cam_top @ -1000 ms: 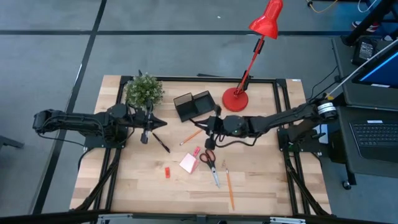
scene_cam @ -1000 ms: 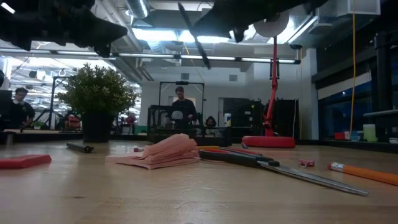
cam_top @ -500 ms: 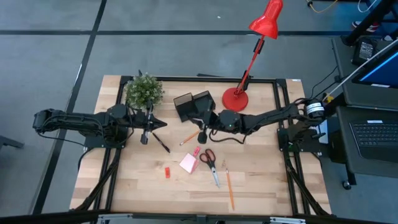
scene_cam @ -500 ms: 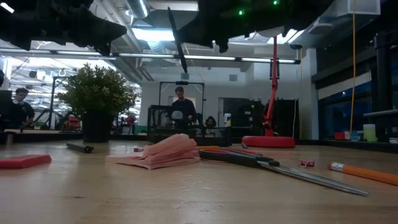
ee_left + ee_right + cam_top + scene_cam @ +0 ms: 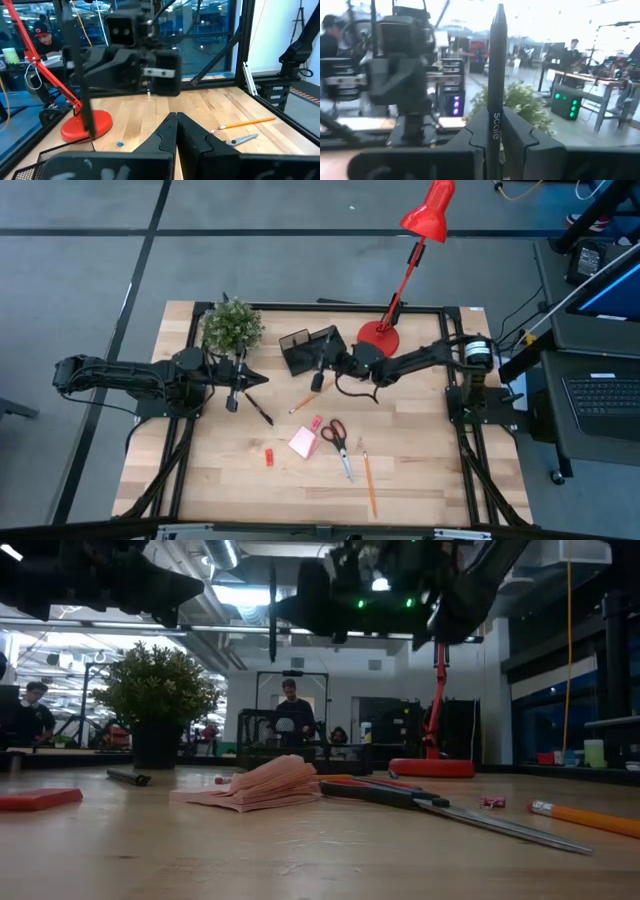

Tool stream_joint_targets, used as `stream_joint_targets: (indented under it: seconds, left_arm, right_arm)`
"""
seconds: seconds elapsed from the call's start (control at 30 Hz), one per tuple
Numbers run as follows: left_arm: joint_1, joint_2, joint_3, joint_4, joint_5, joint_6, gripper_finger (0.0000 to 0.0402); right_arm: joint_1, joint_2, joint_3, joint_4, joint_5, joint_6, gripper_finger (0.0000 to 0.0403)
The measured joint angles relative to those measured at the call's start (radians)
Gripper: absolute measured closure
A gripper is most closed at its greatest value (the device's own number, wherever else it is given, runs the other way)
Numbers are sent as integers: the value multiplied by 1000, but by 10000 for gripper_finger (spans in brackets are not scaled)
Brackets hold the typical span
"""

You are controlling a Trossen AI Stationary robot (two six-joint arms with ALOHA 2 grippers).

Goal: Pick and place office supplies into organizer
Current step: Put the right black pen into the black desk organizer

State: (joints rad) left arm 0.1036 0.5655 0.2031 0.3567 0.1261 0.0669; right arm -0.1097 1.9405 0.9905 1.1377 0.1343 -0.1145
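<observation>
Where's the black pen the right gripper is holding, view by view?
High view: black pen at the right gripper, beside the organizer.
Low view: thin upright rod, top centre.
Left wrist view: dark vertical bar, in front of the red lamp.
Right wrist view: upright, centre.
Shared landmark: the red lamp.

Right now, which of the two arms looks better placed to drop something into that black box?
The right one. Its gripper is shut on a black pen, held upright right beside the organizer. The left gripper is shut and empty, waiting farther off by the potted plant.
</observation>
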Motion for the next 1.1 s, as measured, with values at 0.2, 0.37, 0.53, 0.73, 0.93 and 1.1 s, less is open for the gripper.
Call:
stream_joint_targets:
  seconds: [0.2,0.37,0.53,0.73,0.93,1.1]
  left_arm:
    - [0,0,0,0,0,-1,400]
    - [0,0,0,0,0,-1,398]
    - [0,0,0,-1,0,-1,400]
    - [0,0,0,-1,0,-1,398]
    - [0,0,0,-1,-1,18,399]
    - [0,0,0,-1,-1,23,399]
  right_arm:
    - [-51,59,0,80,3,4,366]
    - [-72,60,0,86,110,16,366]
    - [-84,60,0,82,134,-1,366]
    - [-102,62,0,52,134,-15,366]
    - [-110,103,24,58,134,1,366]
    - [-111,194,97,56,134,-21,366]
